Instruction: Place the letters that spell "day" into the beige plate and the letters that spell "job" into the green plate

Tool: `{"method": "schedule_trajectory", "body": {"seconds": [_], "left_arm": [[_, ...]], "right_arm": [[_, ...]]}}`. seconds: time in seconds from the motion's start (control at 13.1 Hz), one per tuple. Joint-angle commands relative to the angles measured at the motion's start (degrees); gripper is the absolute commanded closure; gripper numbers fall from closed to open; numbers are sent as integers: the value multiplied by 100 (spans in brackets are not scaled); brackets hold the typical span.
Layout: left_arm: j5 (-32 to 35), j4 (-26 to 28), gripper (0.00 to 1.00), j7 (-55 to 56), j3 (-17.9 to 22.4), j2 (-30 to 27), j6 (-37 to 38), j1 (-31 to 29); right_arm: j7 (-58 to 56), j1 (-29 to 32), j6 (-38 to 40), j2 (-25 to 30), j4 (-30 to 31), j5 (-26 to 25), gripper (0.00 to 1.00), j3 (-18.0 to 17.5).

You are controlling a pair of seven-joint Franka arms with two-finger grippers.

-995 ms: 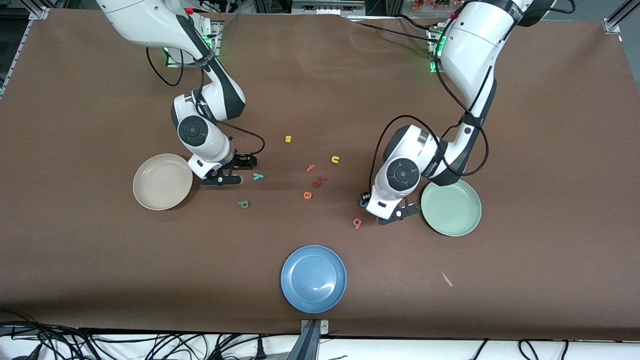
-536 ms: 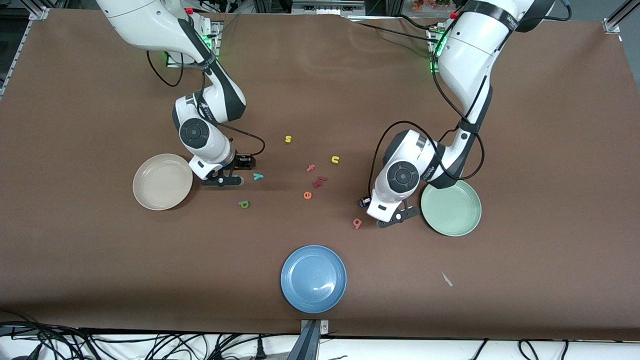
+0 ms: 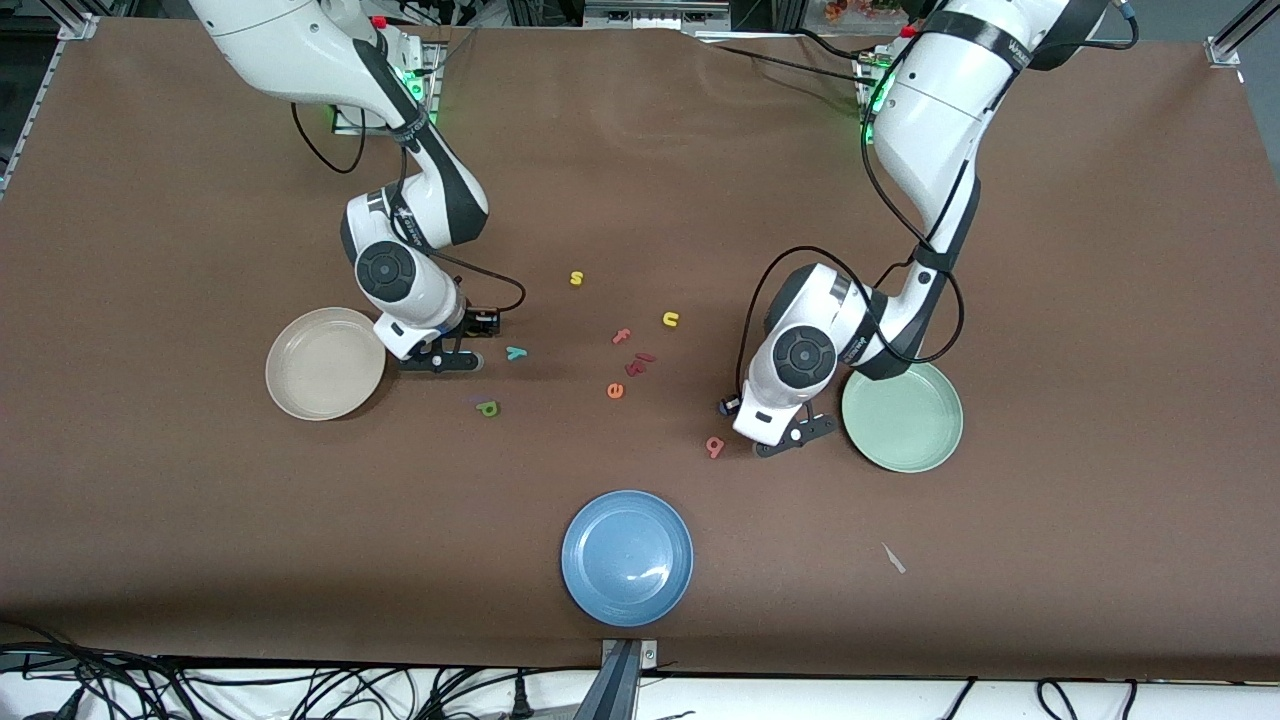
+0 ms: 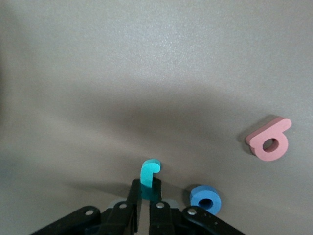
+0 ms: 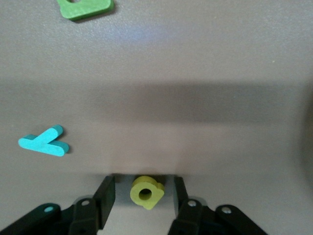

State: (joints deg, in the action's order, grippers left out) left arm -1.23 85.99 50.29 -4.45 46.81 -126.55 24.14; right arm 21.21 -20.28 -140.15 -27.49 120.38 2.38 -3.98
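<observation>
My left gripper (image 3: pixel 778 438) (image 4: pixel 145 190) is low over the table beside the green plate (image 3: pixel 910 420), shut on the teal j (image 4: pixel 149 172), which stands on edge between the fingers. The blue o (image 4: pixel 205 198) lies right next to it and the salmon b (image 3: pixel 715 446) (image 4: pixel 269 139) a little farther off. My right gripper (image 3: pixel 447 361) (image 5: pixel 144 184) is down at the table beside the beige plate (image 3: pixel 320 365). Its fingers are open on both sides of the yellow d (image 5: pixel 145 192), with a gap on each side. The teal y (image 3: pixel 516 352) (image 5: pixel 44 143) and green piece (image 3: pixel 488 408) (image 5: pixel 85 7) lie nearby.
A blue plate (image 3: pixel 627 557) sits near the front camera's edge. In the middle of the table are a yellow s (image 3: pixel 576 278), yellow u (image 3: pixel 670 319), pink f (image 3: pixel 622 336), orange e (image 3: pixel 615 390) and a dark red piece (image 3: pixel 638 364). A paper scrap (image 3: pixel 893 558) lies toward the left arm's end.
My left gripper's fingers have shut on the teal j. My right gripper's fingers have narrowed around the yellow d. Both arms have barely shifted.
</observation>
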Motion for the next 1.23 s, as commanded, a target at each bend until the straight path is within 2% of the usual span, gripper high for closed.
{"method": "schedule_trajectory", "body": {"seconds": [0.0,0.23,0.38,0.54,0.69,0.84,1.07,1.15], "left_arm": [[-97,14,100,148,32,-223,208,-6],[-27,-30,100,-45,67,-742,1235,-268],[-27,5,100,-886,85,-901,1764,-637],[52,136,100,-1449,93,-1007,1836,-1024],[499,215,100,-1986,67,-1025,1845,-1419],[466,260,100,-2418,50,-964,1801,-1797],[465,321,100,-2436,32,-735,1722,-1904],[466,339,52,-2436,32,-726,1722,-1887]], "right_arm": [[-187,103,67,-11,-23,25,50,3],[-222,156,67,-46,-32,34,57,-6],[-170,156,41,-81,-32,43,57,-6],[-161,147,41,-81,-32,43,61,-15],[-161,147,41,-90,-32,43,68,-15],[-143,138,50,-90,-41,43,76,-24],[-143,130,67,-90,-76,52,83,-32],[-187,130,76,-81,-137,60,83,-32]]}}
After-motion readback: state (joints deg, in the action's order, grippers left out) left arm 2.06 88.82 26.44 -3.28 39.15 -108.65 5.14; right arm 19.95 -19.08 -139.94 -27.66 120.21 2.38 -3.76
